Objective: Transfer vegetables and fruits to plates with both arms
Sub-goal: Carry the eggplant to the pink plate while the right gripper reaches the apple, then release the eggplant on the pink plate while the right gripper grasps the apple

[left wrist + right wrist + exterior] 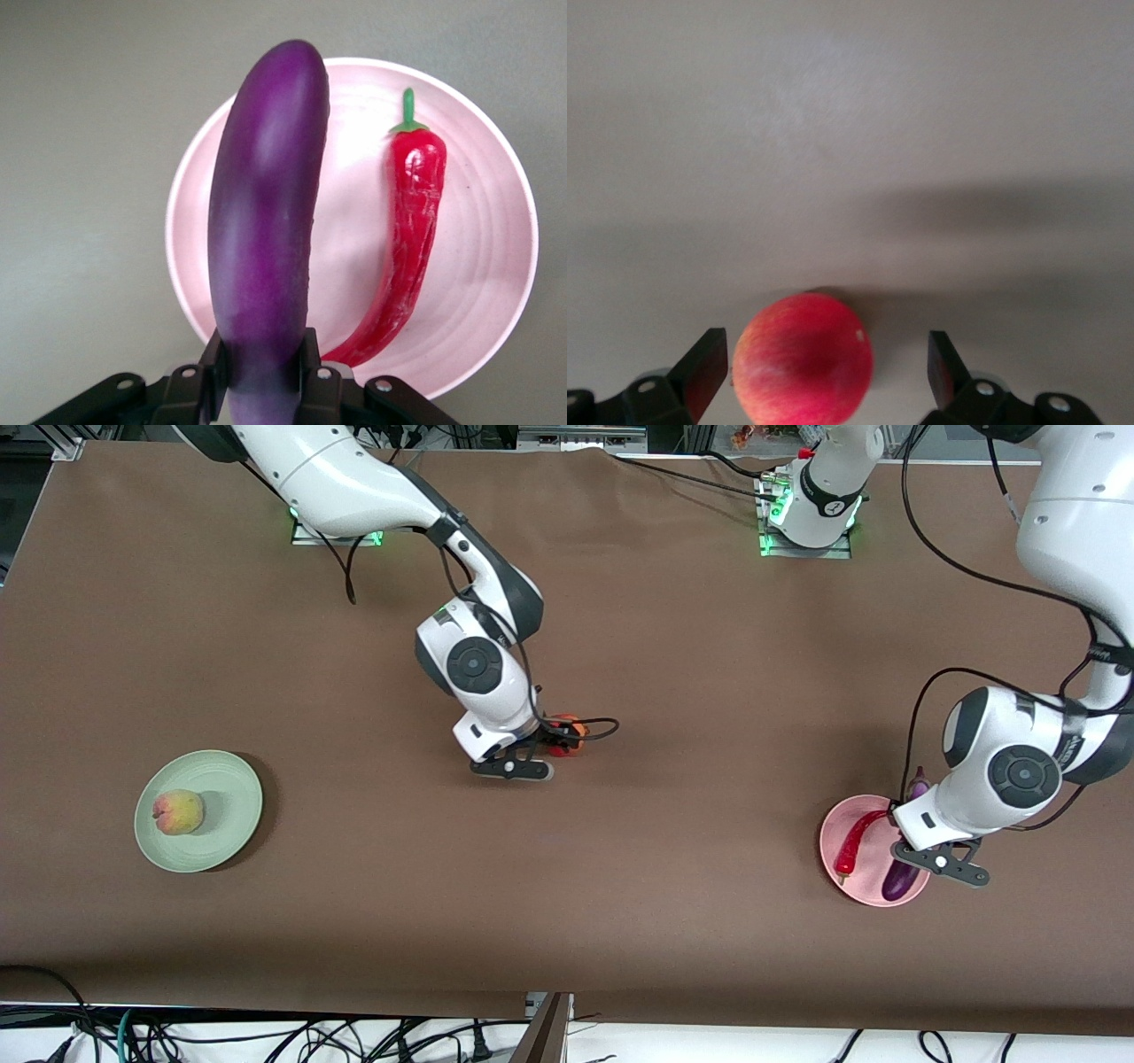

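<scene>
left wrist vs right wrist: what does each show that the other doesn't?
Left wrist only: the eggplant clamped in the left gripper, held over the pink plate, where the chili pepper already lies.
Right wrist only: the red apple on the table, sitting between the open jaws of the right gripper, not gripped.
Both: the bare brown tablecloth and that arm's own black jaws at the frame edge.

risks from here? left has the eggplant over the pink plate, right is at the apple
1. The left gripper is shut on one end of the eggplant over the pink plate; released, it may roll onto the chili pepper or off the rim.
2. The right gripper, jaws open, has the apple off-centre; closing may nudge it away.
</scene>
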Robot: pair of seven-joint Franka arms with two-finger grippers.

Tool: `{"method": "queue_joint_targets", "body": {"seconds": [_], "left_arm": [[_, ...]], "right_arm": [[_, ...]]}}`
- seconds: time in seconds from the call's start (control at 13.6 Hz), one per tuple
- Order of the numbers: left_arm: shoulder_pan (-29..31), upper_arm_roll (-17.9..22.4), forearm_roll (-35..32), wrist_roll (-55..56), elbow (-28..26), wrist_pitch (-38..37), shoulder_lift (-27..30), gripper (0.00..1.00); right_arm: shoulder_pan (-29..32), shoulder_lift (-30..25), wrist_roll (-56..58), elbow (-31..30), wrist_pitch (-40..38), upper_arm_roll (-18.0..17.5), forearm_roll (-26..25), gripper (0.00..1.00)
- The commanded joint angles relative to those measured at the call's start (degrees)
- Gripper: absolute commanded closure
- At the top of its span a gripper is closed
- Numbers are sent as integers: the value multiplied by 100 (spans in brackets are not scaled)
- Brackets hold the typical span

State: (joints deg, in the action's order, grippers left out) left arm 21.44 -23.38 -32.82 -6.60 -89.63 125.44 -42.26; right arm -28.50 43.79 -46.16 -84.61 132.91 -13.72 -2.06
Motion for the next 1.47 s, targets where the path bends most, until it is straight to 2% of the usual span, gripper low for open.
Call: {"method": "queue_joint_targets", "body": {"seconds": [0.0,0.15,0.51,0.66,0.88,0.96,1.1,1.25,1.32,1.4], "left_arm": [[-8,-61,-128,-131,139,-55,-98,76],[0,-61,-128,-131,157,-28,-151,0],[-43,-149,-23,-122,201,-247,190,0],[-9,-428,30,-88,227,-685,533,0],[9,-518,774,-87,227,-1214,1192,0],[9,-509,1143,-79,245,-1276,1428,0],[9,-509,1480,-61,585,-1765,1755,0],[-70,-527,1489,-70,1445,-2800,1756,0],[-70,-518,1628,-70,1675,-3136,1730,0],[-61,-466,1917,-52,1712,-3157,1791,0]], "right_arm": [[-112,85,-174,32,103,53,-119,0],[-174,129,-201,32,155,53,-119,0],[-288,296,-315,23,367,53,-119,0],[-297,358,-315,23,367,53,-119,0],[-323,454,-306,23,376,53,-197,0],[-323,464,-306,15,376,53,-224,10],[-315,472,-289,6,376,53,-233,43],[-280,464,-236,14,367,53,-224,67],[-236,411,-184,32,349,62,-224,70],[-148,350,-157,41,306,123,-233,70]]}}
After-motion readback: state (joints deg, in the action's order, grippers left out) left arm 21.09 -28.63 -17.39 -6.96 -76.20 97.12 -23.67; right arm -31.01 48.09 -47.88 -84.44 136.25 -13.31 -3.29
